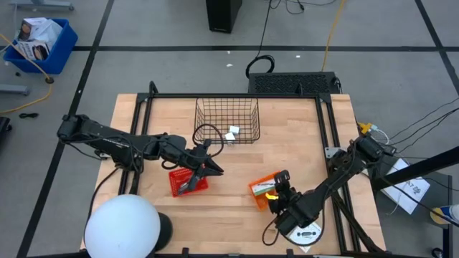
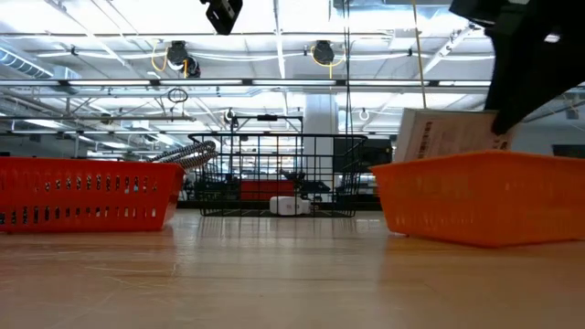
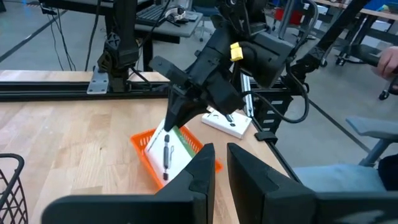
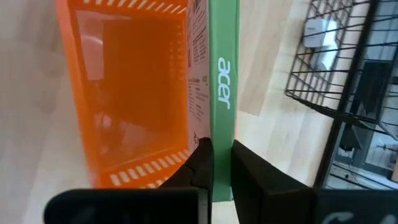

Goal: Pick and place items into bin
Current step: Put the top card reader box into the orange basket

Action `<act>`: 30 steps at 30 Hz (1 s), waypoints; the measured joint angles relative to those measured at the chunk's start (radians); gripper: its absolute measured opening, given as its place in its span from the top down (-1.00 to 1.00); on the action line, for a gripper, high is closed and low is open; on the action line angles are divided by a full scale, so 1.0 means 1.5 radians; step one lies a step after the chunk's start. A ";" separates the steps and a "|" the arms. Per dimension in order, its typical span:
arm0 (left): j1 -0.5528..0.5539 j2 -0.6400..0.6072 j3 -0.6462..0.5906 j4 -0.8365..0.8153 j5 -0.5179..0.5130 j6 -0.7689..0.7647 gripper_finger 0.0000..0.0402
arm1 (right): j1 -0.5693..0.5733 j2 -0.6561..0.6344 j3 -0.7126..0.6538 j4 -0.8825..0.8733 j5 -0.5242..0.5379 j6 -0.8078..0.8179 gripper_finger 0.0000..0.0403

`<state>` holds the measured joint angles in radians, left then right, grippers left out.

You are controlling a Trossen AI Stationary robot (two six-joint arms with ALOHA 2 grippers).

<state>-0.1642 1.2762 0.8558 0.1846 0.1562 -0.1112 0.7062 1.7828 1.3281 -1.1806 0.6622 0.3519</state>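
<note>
My right gripper is shut on a white card with a green "acer" edge and a small black part, standing in the orange bin. My left gripper hovers over the red bin, its fingers a narrow gap apart with nothing between them. A grey metal tool sticks up out of the red bin's end. White cubes lie on the floor of the black wire basket. A second white card lies flat on the table under the right arm. My right gripper pinches the card's upper edge between its two fingers, the green edge running up between them. The fingers slant down from the table's right side. The card stands tilted, its lower end inside the orange bin against one wall.
A large white sphere stands at the table's near left corner. A dark frame runs along the table's left, far and right sides. A black cable loop lies beside the wire basket. Bare wood lies between the two bins.
</note>
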 joint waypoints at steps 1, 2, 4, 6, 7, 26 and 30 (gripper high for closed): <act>0.000 0.000 0.000 0.000 0.000 0.000 0.77 | -0.004 0.000 0.000 0.002 0.007 0.000 0.89; -0.001 0.000 0.000 0.000 0.000 0.000 0.77 | -0.007 0.000 0.000 0.003 0.012 0.000 0.89; -0.001 0.000 0.000 0.000 0.000 0.000 0.77 | -0.017 0.000 -0.005 0.019 0.012 -0.006 0.89; -0.003 0.000 0.000 0.000 0.000 0.000 0.77 | -0.027 0.000 -0.026 0.048 0.009 -0.022 0.89; -0.003 0.000 0.000 0.000 0.000 0.000 0.77 | -0.034 0.000 -0.040 0.064 0.005 -0.032 0.89; -0.005 0.000 0.000 -0.007 0.000 0.014 0.77 | -0.073 -0.014 -0.107 0.110 0.023 -0.035 0.47; -0.005 0.000 0.000 -0.007 0.000 0.014 0.77 | -0.073 -0.022 -0.088 0.105 0.024 -0.039 0.25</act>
<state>-0.1719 1.2762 0.8555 0.1739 0.1560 -0.0898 0.5972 1.7494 1.1958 -1.0239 0.6981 0.2927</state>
